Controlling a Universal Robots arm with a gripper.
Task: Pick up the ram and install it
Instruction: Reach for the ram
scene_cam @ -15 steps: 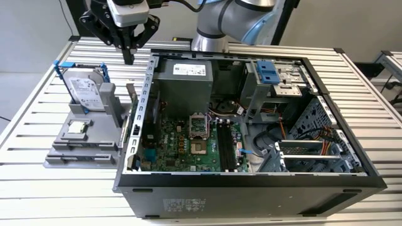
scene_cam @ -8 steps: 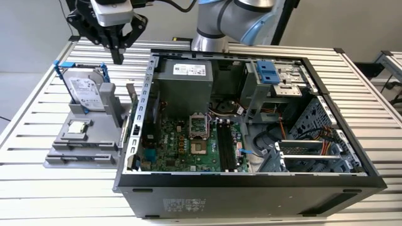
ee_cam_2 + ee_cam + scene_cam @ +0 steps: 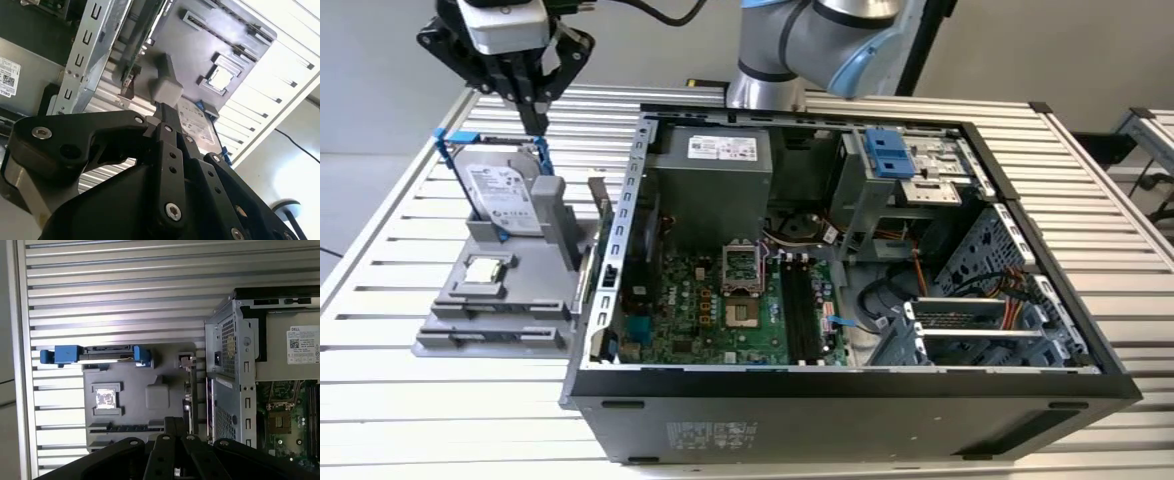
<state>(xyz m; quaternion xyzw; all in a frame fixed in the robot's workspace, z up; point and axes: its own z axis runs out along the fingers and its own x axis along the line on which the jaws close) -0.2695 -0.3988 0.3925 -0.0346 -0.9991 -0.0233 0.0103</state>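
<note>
End effector [image 3: 534, 124] closed and empty above gray fixture [image 3: 483, 303], ram [image 3: 189, 390] upright at its edge.

Silver-grey arm [image 3: 787, 40], blue caps [image 3: 861, 65], black end effector [image 3: 534, 120]

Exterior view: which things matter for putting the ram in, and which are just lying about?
For the job: ram, on edge in the grey holder; gripper above the holder; memory slots in the open computer.
Lying about: hard drive and chip on that holder.
</note>
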